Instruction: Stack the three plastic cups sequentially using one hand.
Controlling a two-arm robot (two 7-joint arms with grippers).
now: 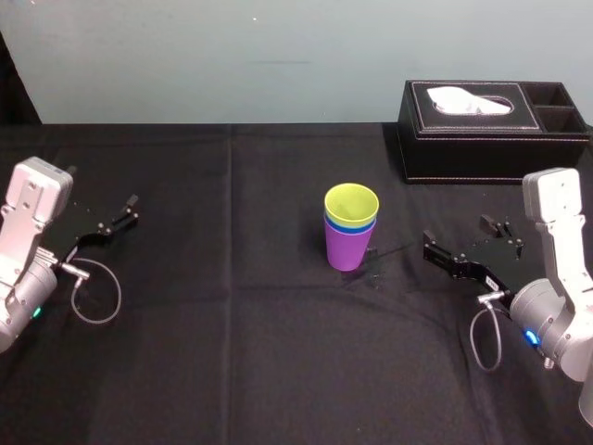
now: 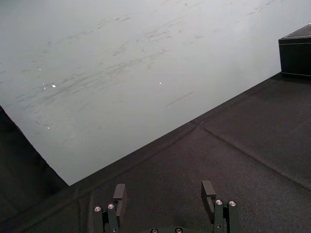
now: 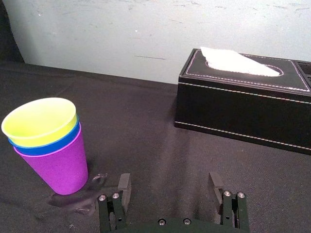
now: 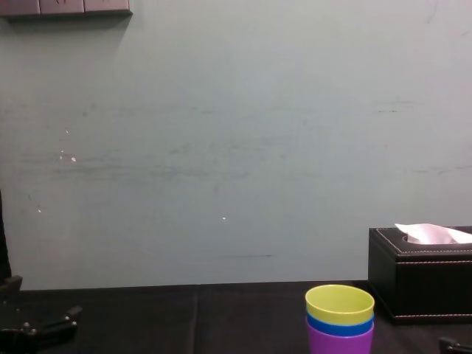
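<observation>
A pale grey-green wall (image 4: 221, 147) backs the counter (image 1: 232, 324), which is covered in black cloth with faint creases.

We see the right tool (image 1: 456, 230) low over the cloth on the right side of the counter. Its two flat black fingers stand apart with nothing between them, as the right wrist view (image 3: 169, 182) confirms. Just to its left and clear of it, the three cups stand upright as one nested stack near the middle of the counter. The small tapered purple plastic tumbler (image 1: 348, 248) sits at the bottom on the cloth. The blue plastic tumbler (image 1: 350, 225) sits inside it, showing as a narrow band. The yellow-green plastic tumbler (image 1: 351, 204) is innermost, its rim on top.

Behind the right tool, by the wall, lies a black leather tissue box (image 1: 482, 139) with white stitching and a white tissue (image 1: 468, 100) poking out.

The left tool (image 1: 100, 187) rests at the far left of the counter, well apart from the stack. Its fingers are spread and hold nothing (image 2: 164, 189).
</observation>
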